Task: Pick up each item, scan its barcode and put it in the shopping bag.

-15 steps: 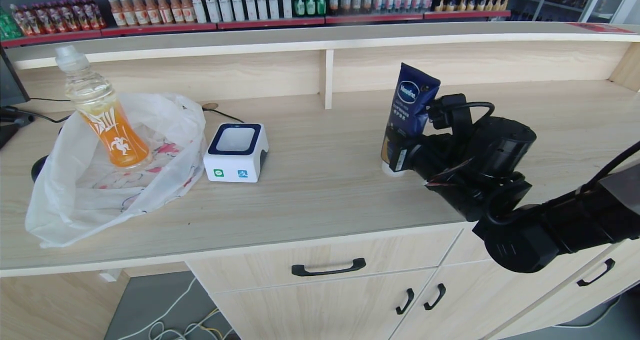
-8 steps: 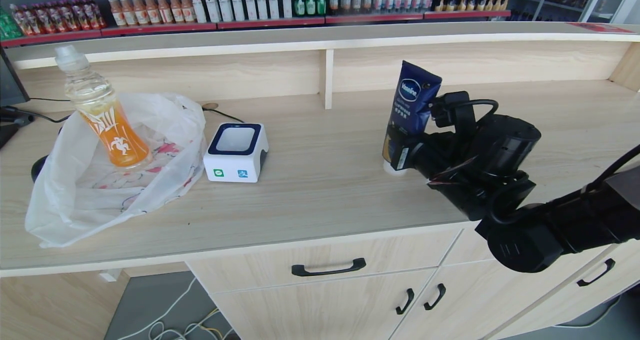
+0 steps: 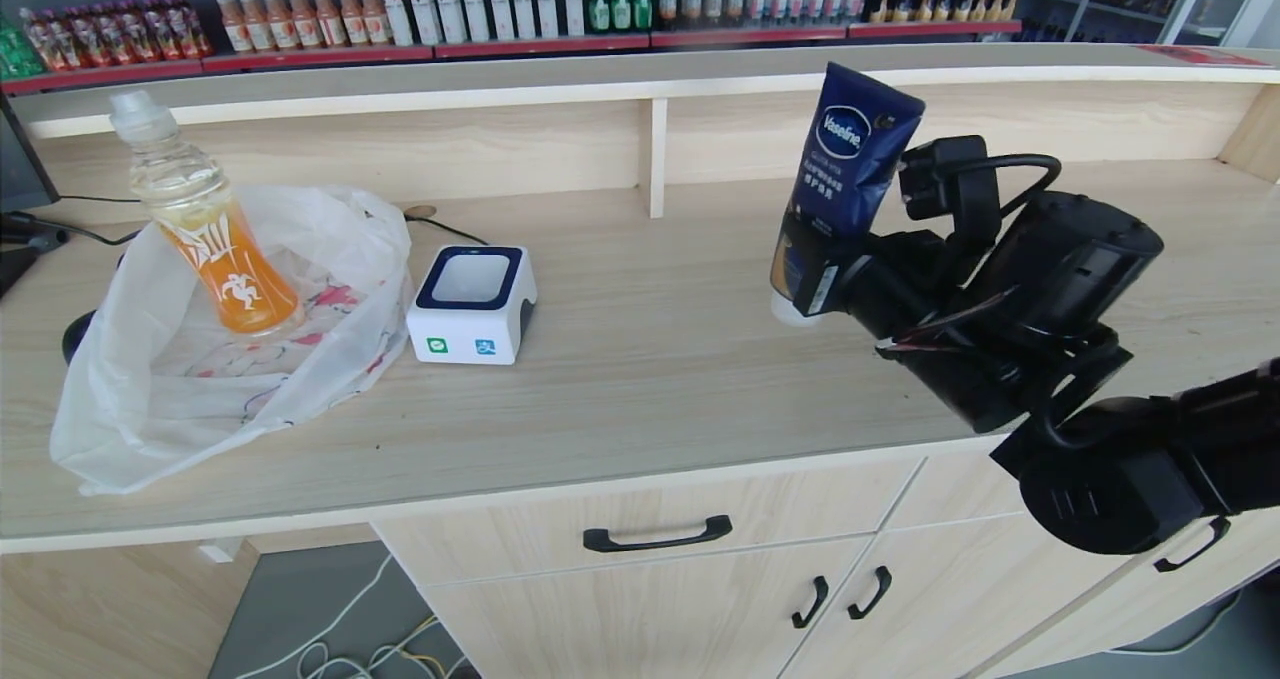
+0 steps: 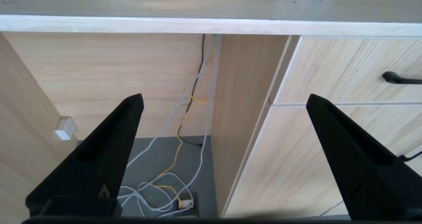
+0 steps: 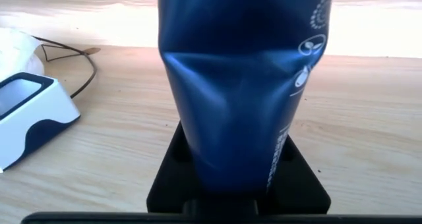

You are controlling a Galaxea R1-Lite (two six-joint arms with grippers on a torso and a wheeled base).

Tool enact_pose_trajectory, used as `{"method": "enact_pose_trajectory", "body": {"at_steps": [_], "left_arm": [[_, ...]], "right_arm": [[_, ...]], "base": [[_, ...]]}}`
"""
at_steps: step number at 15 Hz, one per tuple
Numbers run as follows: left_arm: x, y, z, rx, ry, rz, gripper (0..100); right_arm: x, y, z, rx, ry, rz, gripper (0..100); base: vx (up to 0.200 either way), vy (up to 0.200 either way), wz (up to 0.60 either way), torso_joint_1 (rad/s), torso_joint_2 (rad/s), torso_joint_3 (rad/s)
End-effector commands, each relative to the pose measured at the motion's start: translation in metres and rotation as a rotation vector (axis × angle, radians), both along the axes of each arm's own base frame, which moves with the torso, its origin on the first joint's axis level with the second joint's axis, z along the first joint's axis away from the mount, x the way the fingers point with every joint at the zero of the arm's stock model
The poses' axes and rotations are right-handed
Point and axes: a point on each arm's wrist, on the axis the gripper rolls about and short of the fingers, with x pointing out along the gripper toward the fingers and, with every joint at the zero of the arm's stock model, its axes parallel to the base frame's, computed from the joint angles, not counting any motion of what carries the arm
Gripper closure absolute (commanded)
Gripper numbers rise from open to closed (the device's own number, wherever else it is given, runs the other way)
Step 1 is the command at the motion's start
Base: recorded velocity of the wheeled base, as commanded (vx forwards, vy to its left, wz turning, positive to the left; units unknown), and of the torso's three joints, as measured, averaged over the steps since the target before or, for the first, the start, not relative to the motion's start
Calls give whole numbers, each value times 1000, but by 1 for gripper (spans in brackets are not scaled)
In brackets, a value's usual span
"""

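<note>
Here, right gripper (image 3: 815, 284): clamped on blue tube (image 3: 850, 159), cap down.
Left gripper (image 4: 217, 158): spread wide.
Bottle (image 3: 210, 239): standing in bag (image 3: 150, 399), near scanner (image 3: 470, 304).

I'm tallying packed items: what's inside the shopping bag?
An orange drink bottle stands in the white bag. Its crumpled folds hide anything lying lower or behind.

A long light-wood counter (image 3: 640, 389) runs across the shop, backed by a raised ledge (image 3: 500, 71) that stands on a low panel with one upright divider (image 3: 652, 159). Below the top sit a drawer (image 3: 560, 544) and cabinet doors (image 3: 650, 614), all with black handles (image 3: 657, 536). Loose cables (image 4: 173, 184) lie on the grey floor (image 3: 290, 599) in the open bay beside them. Behind, red-edged shelves (image 3: 540, 48) carry rows of drink bottles (image 3: 480, 9).
</note>
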Motion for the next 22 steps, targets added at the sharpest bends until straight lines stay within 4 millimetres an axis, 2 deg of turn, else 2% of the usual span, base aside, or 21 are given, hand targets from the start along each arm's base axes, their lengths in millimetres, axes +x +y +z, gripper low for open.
{"method": "enact_pose_trajectory", "body": {"at_steps": [1,5,7,9,13,17,19,21,22], "left_arm": [[0,0,0,1,0,1,0],[0,0,0,1,0,1,0],[0,0,0,1,0,0,0],[0,0,0,-1,0,0,0],[0,0,0,1,-2,1,0],[0,0,0,1,0,0,0],[0,0,0,1,0,0,0],[0,0,0,-1,0,0,0],[0,0,0,-1,0,0,0]], "right_arm": [[-30,-3,16,9,-31,38,100],[-86,-10,20,-20,-44,115,100],[-106,-15,20,-54,-63,136,100],[-123,-19,13,-81,-53,161,100],[-138,-24,10,-129,-76,178,100],[-162,-2,4,-279,-152,280,100],[-176,17,-10,-390,-178,368,100],[-191,27,-21,-465,-203,443,100],[-192,26,-25,-505,-217,441,100]], "base": [[0,0,0,0,0,0],[0,0,0,0,0,0],[0,0,0,0,0,0],[0,0,0,0,0,0],[0,0,0,0,0,0],[0,0,0,0,0,0],[0,0,0,0,0,0],[0,0,0,0,0,0],[0,0,0,0,0,0]]}}
